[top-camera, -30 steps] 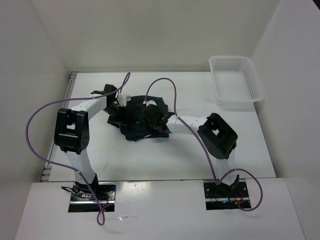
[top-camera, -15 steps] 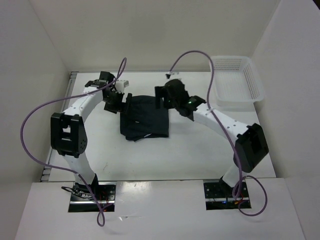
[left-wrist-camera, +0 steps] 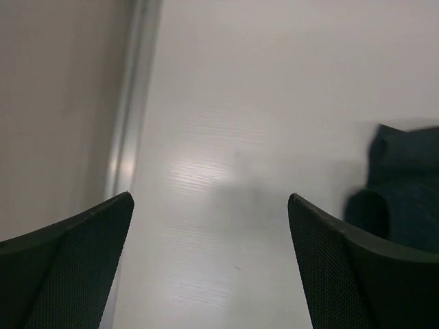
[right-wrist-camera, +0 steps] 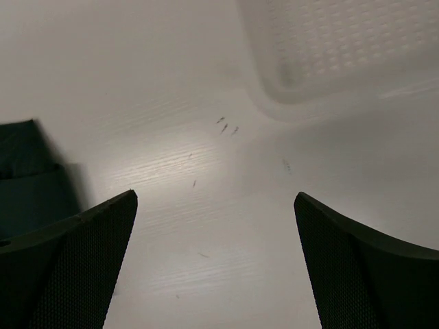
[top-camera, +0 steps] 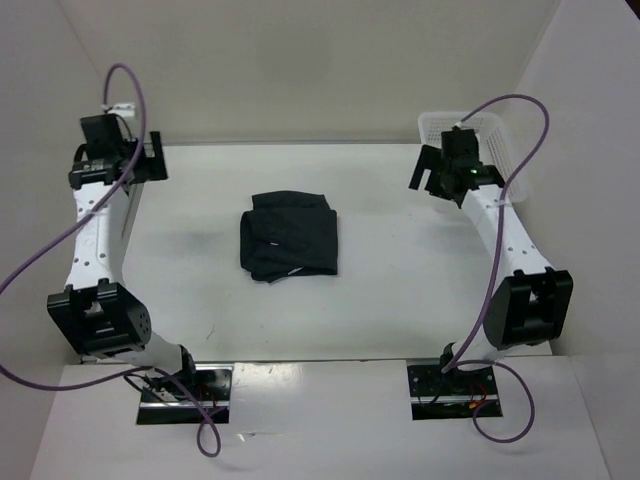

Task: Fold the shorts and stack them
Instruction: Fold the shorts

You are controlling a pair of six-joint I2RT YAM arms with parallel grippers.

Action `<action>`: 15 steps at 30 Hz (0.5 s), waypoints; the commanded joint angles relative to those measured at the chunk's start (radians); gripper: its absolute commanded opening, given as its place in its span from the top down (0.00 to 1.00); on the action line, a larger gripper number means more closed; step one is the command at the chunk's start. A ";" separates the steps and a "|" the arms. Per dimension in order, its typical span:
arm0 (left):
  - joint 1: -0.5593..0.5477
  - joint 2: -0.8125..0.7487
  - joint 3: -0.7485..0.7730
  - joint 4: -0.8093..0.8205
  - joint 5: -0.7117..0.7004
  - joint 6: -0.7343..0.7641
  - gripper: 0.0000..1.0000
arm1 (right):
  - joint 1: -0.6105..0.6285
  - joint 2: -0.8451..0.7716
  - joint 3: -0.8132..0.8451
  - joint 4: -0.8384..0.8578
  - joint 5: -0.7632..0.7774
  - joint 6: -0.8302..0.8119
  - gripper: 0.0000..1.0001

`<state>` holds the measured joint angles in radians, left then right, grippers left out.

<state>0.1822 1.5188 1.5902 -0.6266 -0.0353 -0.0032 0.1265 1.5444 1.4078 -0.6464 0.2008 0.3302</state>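
Shorts (left-wrist-camera: 405, 178) cut by right edge, left wrist view; basket (right-wrist-camera: 274, 68) cropped at top, blurred

top external: high above, behind arm bases, looks steeply down from far over whole white matte table (top-camera: 400, 300).
left wrist: close over table, faces down past left gripper (left-wrist-camera: 210, 197); folded dark navy fabric shorts (left-wrist-camera: 405, 199) at right margin.
right wrist: close, faces down past right gripper (right-wrist-camera: 216, 194); white plastic mesh basket (right-wrist-camera: 329, 41) top right, shorts at left margin.
all three views share shorts.
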 commanded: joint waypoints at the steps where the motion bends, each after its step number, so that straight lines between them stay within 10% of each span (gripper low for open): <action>1: 0.129 -0.022 -0.012 0.036 -0.028 0.003 0.00 | -0.088 -0.112 0.019 -0.035 0.005 -0.025 0.00; 8: 0.400 -0.022 -0.005 0.027 0.323 0.003 0.00 | -0.156 -0.145 0.078 -0.044 0.063 -0.005 0.00; 15: 0.411 -0.022 -0.030 0.027 0.365 0.003 0.00 | -0.185 -0.155 0.190 -0.053 0.078 0.004 0.00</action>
<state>0.5964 1.5185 1.5654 -0.6193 0.2569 -0.0036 -0.0448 1.4292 1.5181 -0.6884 0.2527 0.3248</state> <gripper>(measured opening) 0.998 0.999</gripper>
